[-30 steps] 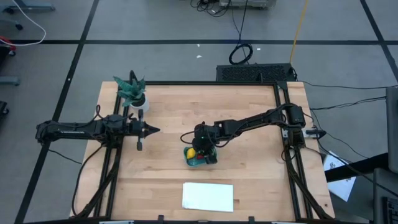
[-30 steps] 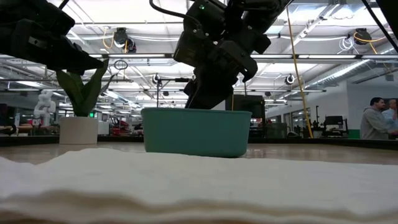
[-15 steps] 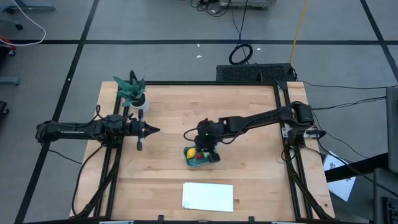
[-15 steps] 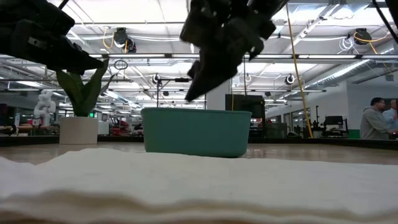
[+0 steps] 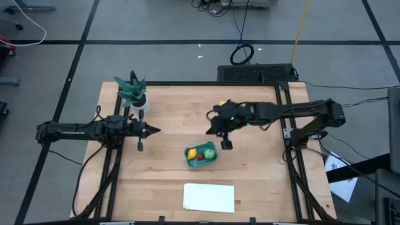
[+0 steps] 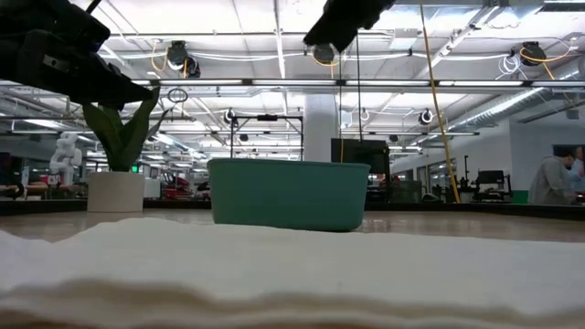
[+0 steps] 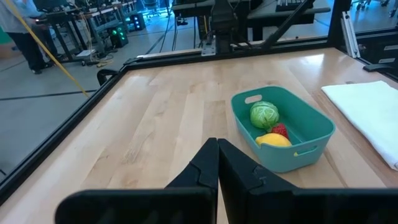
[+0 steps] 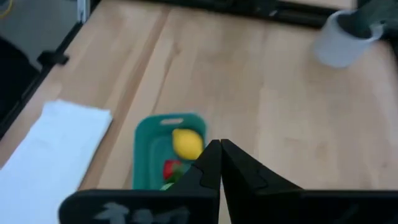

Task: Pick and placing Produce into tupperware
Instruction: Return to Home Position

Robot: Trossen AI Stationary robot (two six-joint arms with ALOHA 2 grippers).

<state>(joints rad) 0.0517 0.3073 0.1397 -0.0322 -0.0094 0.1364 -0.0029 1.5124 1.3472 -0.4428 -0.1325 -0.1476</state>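
Observation:
The teal tupperware (image 5: 201,156) stands on its flat bottom near the table's middle. Inside lie the yellow lemon (image 5: 192,153), the round green fruit (image 5: 209,150) and the red strawberry (image 5: 200,159). The left wrist view shows all three, green fruit (image 7: 265,114), lemon (image 7: 273,140) and strawberry (image 7: 280,130), in the tupperware (image 7: 311,124). My right gripper (image 5: 225,144) hangs shut and empty above the table, just right of and beyond the container; its fingertips (image 8: 219,155) point left and slantwise down, past the far side of the tupperware (image 8: 149,158). My left gripper (image 5: 156,130) waits shut near the left edge.
A teal potted plant in a white pot (image 5: 134,94) stands at the far left corner. A flat white sheet (image 5: 209,197) lies by the near edge, in front of the container. Bare wood lies between the left gripper and the container. People stand in the room beyond (image 6: 558,178).
My right gripper has risen out of the tupperware and drawn back toward the table's right and far side. It now hangs well above the container's rim. The green fruit, covered by the gripper before, shows in the container beside the lemon and strawberry. The container has stayed in place.

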